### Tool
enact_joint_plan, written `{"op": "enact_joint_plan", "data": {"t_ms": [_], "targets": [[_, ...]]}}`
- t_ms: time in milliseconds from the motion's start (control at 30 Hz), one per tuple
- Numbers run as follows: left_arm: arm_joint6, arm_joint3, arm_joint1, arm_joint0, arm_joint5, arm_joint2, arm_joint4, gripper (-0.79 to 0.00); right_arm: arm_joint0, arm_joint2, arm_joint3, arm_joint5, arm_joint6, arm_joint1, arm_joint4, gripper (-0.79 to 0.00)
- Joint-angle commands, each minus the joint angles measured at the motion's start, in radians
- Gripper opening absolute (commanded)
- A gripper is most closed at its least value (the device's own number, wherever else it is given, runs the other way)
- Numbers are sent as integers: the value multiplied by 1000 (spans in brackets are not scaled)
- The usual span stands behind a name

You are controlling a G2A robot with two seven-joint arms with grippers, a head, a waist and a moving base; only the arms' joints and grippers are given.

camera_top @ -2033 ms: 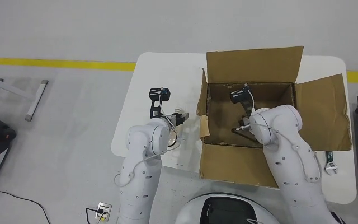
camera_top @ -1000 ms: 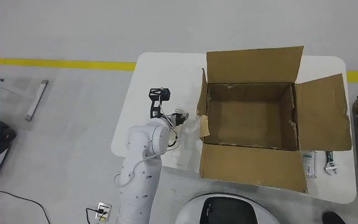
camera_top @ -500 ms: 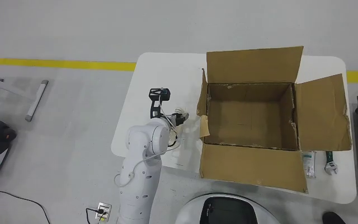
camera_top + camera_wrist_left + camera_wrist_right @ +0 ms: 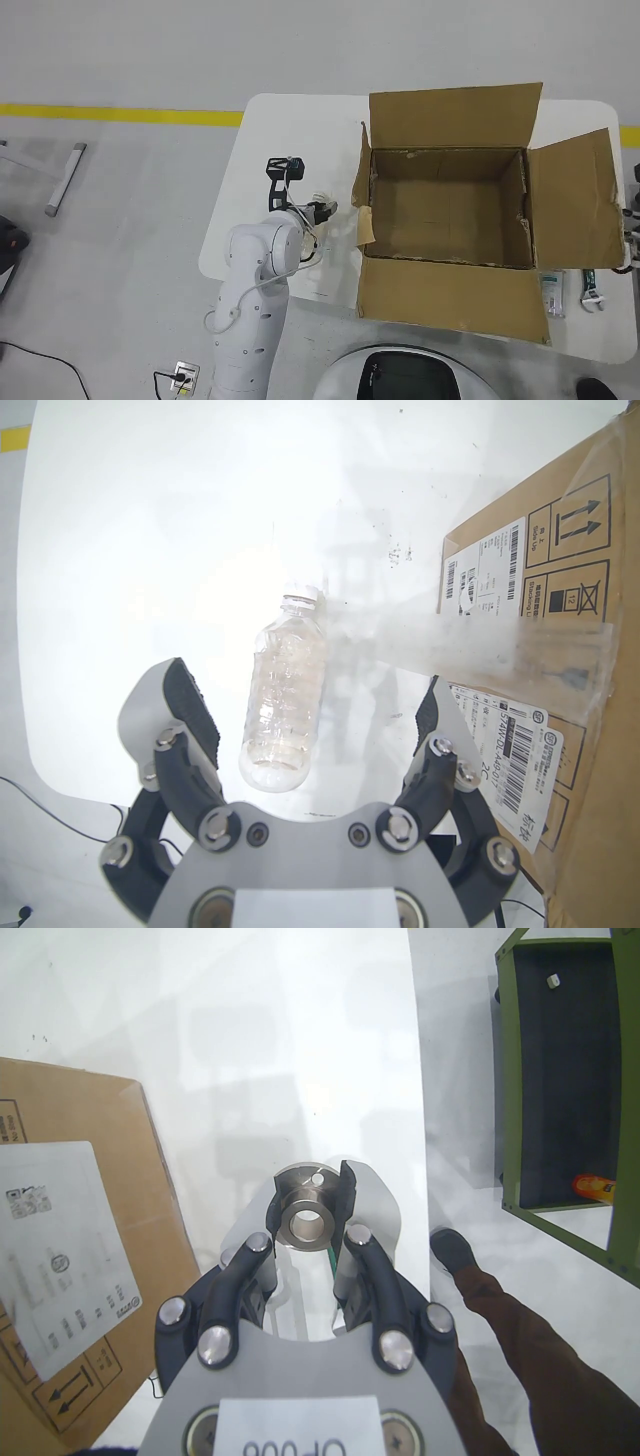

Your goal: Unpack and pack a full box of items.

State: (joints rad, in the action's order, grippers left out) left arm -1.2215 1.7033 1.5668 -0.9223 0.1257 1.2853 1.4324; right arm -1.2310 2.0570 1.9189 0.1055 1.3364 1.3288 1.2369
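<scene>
Grey floor (image 4: 120, 250) w/ a yellow line (image 4: 120, 113) runs round a white table (image 4: 290, 130). On the table's R half sits a big cardboard box (image 4: 450, 295), all four flaps folded out, bare cardboard bottom showing from the top cam. Its L side wall carries printed labels and a loose strip of clear tape (image 4: 500, 645) that sticks out over the table.

L arm is at the table's L side. L gripper (image 4: 305, 685) hangs above the tabletop just beside the box's L wall, fingers (image 4: 187, 700) spread wide, nothing btwn the pads. Under it a clear plastic bottle (image 4: 285, 700) lies on its side on the table, white cap on, pointing away from the wrist, near the box but apart from it.

R gripper (image 4: 311, 1198) is at the table's far R edge, beside the box's R flap (image 4: 75, 1103). Its fingers are closed narrow on a small metal bushing (image 4: 306, 1228), bore facing the wrist cam. Off the table's edge a green-framed rack (image 4: 505, 1078) stands on the floor.

At the table's front R corner, by the R flap: a green-handled wrench (image 4: 590, 290) and, just beside it, a small clear packet (image 4: 551, 292), both flat on the table.
</scene>
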Motion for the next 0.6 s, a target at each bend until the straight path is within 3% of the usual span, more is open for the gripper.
{"op": "enact_joint_plan", "data": {"t_ms": [0, 433, 467, 500, 567], "targets": [[0, 0, 0, 0, 0, 0, 0, 0, 11, -16, -27, 3, -14, -3, 11, -785], [0, 0, 0, 0, 0, 0, 0, 0, 4, -76, -89, 28, -69, -14, 4, -785], [0, 0, 0, 0, 0, 0, 0, 0, 4, -78, -90, 29, -70, -15, 1, -662], [0, 0, 0, 0, 0, 0, 0, 0, 2, -80, -89, 28, -70, -16, -2, -465], [0, 0, 0, 0, 0, 0, 0, 0, 0, -82, -89, 28, -71, -18, -5, -446]]}}
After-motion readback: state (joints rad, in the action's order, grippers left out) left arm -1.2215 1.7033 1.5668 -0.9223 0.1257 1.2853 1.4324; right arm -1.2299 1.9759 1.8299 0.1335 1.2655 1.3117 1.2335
